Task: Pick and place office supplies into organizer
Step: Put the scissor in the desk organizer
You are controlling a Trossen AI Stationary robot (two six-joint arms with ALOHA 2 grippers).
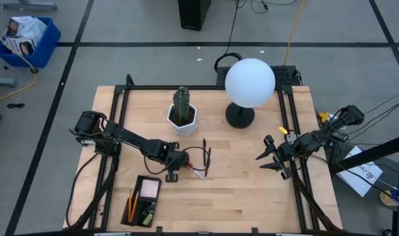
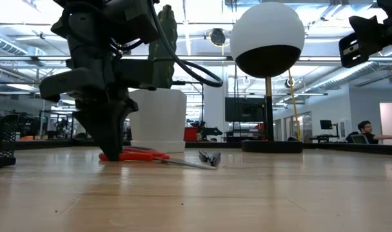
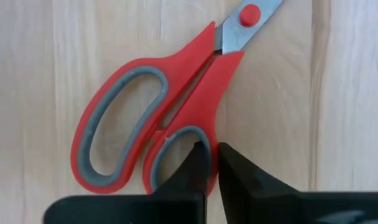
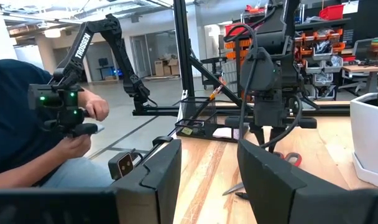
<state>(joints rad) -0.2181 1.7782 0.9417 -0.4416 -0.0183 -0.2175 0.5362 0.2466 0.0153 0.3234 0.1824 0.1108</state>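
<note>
- High view: the left gripper (image 1: 175,165) is set down on the red-handled scissors (image 1: 186,169) mid-worktop, the organizer (image 1: 142,200) lying at the near edge; the right gripper (image 1: 273,157) is held released near the right edge.
- Low view: the scissors (image 2: 139,155) are seen flat on the wood.
- Left wrist view: the fingers (image 3: 198,168) are clenched on the small handle loop (image 3: 176,152); a straight, level lift is advised so the blades are not swung.
</note>
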